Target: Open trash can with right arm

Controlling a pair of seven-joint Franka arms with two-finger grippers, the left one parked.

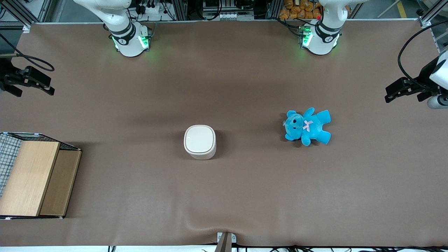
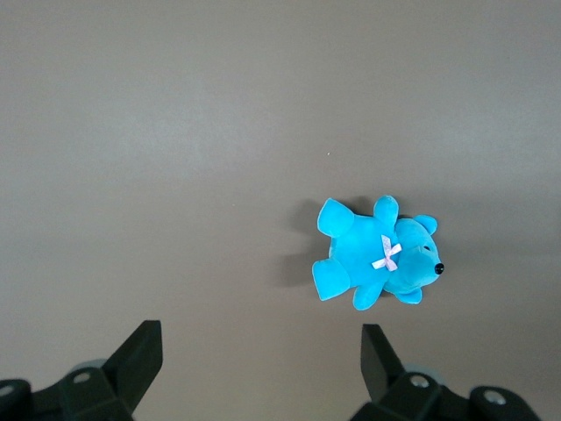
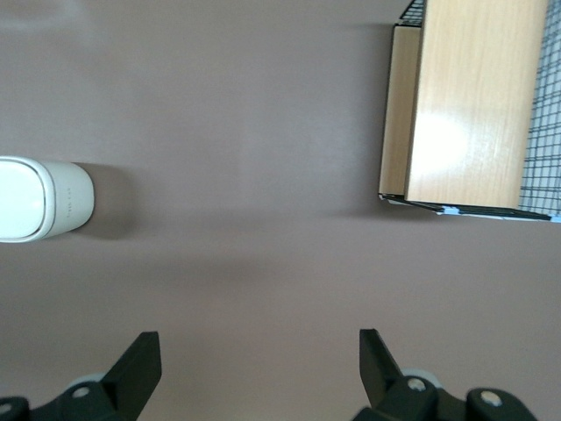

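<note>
The small cream-white rounded-square plastic trash can (image 1: 200, 142) stands mid-table, lid flat and closed, the blue plush teddy (image 1: 307, 126) at its three o'clock from the front camera. The right arm's black two-finger gripper (image 3: 257, 364) hangs high toward its own end of the table, jaws spread, holding nothing. The can looks light, smooth and easily tipped; I would lift at the lid's edge.

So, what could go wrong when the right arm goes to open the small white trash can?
1. The cream-white plastic trash can stands loose on the brown table; a sideways push on its flat shut lid may slide or tip it.
2. The black two-finger hand, open, waits high at the working arm's end, near the wooden mesh box; a low approach might clip that box.
</note>
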